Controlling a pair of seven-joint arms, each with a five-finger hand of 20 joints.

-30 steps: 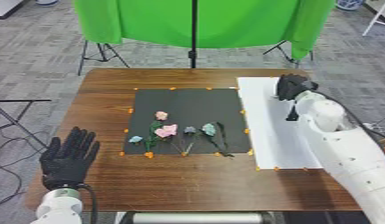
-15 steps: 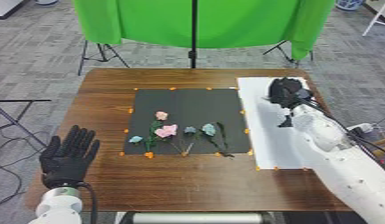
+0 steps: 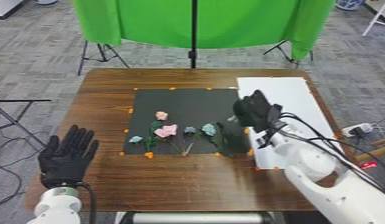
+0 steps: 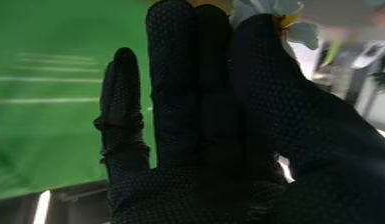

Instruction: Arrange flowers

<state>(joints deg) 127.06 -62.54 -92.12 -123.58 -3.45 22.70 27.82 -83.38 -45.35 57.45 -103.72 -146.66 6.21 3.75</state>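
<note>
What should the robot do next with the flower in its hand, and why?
Probably the right hand should ease the pale flower left and down onto the black sheet. The flower looks pinched by the thumb, the hand is at the sheet's right edge, and the pink flowers lie farther left on it.

A brown wooden table (image 3: 197,187) stands on a floor of mottled gray carpet tiles (image 3: 46,55). Beyond its far edge hangs a bright green backdrop cloth (image 3: 140,22), with a slim black upright pole (image 3: 194,30) in front near the middle and dark tripod legs (image 3: 84,57) beneath it. At the left edge, a black metal stand (image 3: 20,101) rises beside loose black cables (image 3: 5,171) on the carpet. A blue-and-white pot (image 3: 348,4) sits at the far right. In the right wrist view, pale streaks of light (image 4: 46,78) cross the green.
</note>
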